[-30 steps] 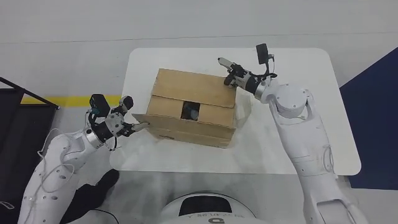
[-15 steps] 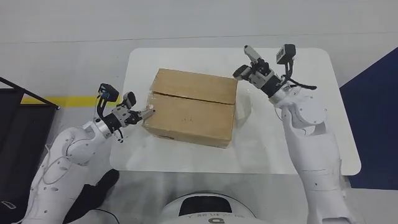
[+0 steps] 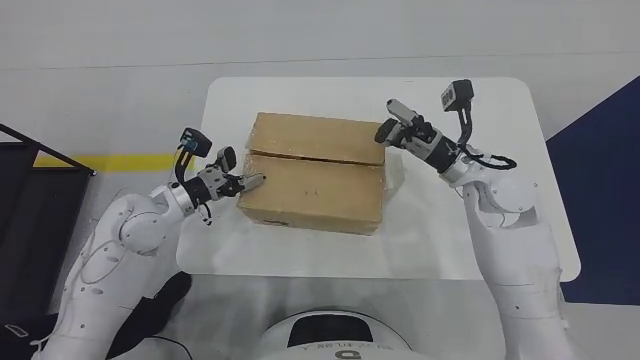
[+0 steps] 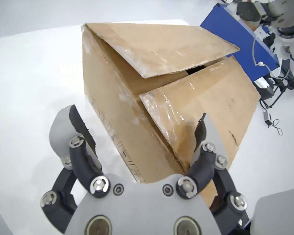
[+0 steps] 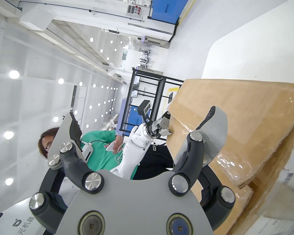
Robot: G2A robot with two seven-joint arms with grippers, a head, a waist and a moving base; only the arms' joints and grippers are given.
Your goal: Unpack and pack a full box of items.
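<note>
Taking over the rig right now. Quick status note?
Hands: the left hand is open at the left end of the box, with one finger over the corner of the near flap. The right hand is open at the box's right end, by the far flap.
Things: the box sits on the table, both flaps folded down.
Done: flaps nearly shut; contents hidden.
Left: the far flap sits slightly raised with a dark gap at the seam, so it probably needs pressing flat.

Bright, even indoor light.
Ceiling lamps (image 5: 14, 74) glow; tape (image 4: 167, 116) on the box (image 3: 315, 170) glints; faint shadow lies on the table (image 3: 470, 230); wrist views bow at edges.
</note>
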